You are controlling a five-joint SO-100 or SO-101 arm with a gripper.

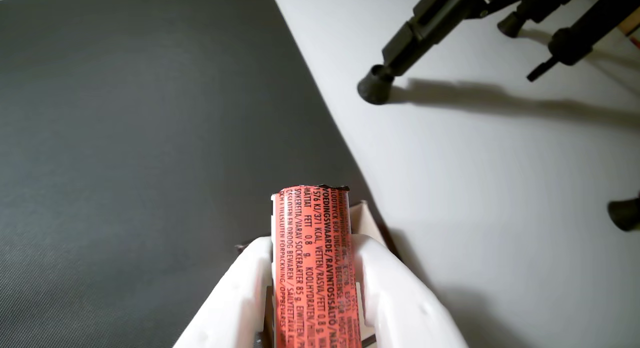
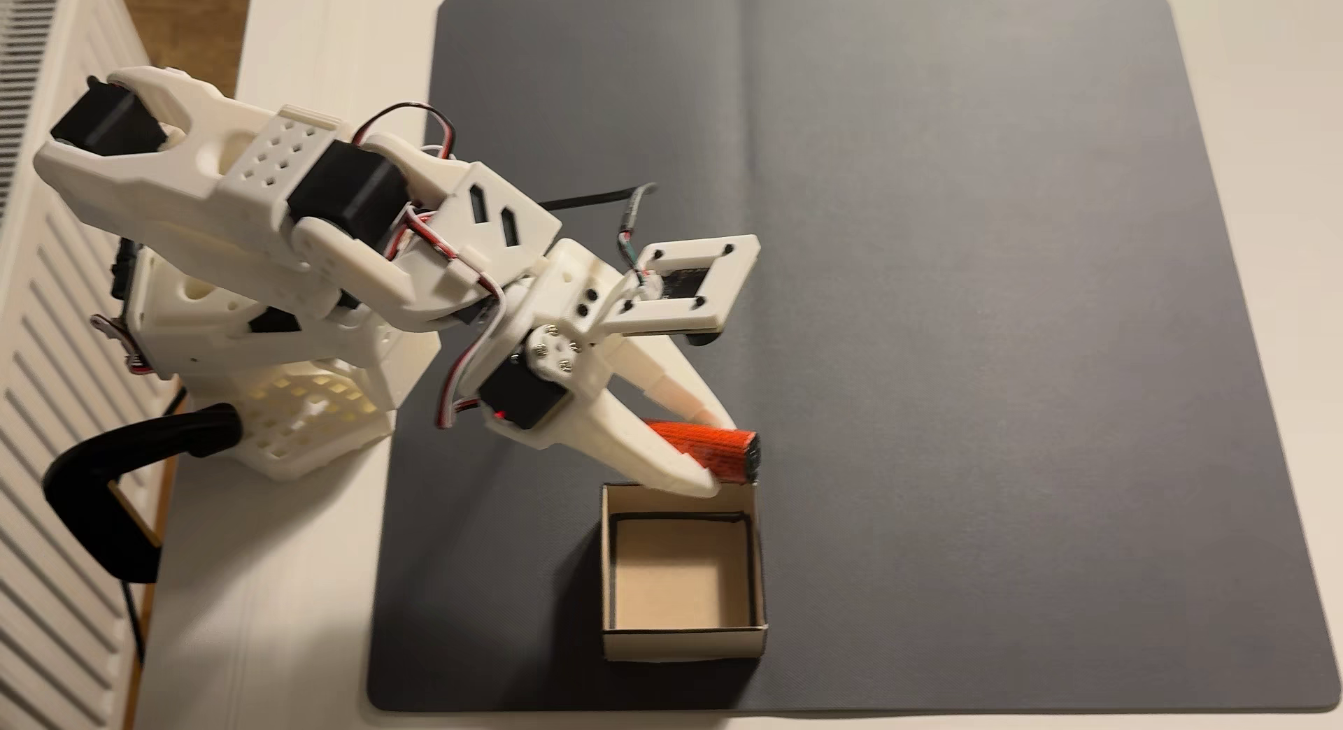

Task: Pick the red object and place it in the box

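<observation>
Dark grey matting [image 2: 945,301] with rounded corners covers most of a white tabletop [image 2: 291,592], and a white ribbed radiator [image 2: 43,410] runs along the left edge of the fixed view. At the mat's left edge stands the white 3D-printed arm [image 2: 291,214] with black servo blocks and red, black and white wires.

Its white two-finger gripper [image 2: 716,450] reaches toward the mat's near edge and is closed on the small orange-red cylindrical roll [image 2: 708,447] with fine dark print. In the wrist view the roll [image 1: 315,268] sits lengthwise between the two white fingers [image 1: 240,293], both pressed against its sides, with its crimped dark end pointing away from the camera.

The small square open-topped box of pale tan cardboard [image 2: 756,556], with a black line around its inner bottom, rests on the mat near the near edge, left of centre. The held roll hangs just above the box's far wall, not inside the box. In the wrist view a sliver of tan cardboard [image 1: 361,220] shows behind the roll.

Black tripod legs [image 1: 425,38] with rubber feet stand on the white tabletop beyond the mat's edge in the wrist view.
</observation>
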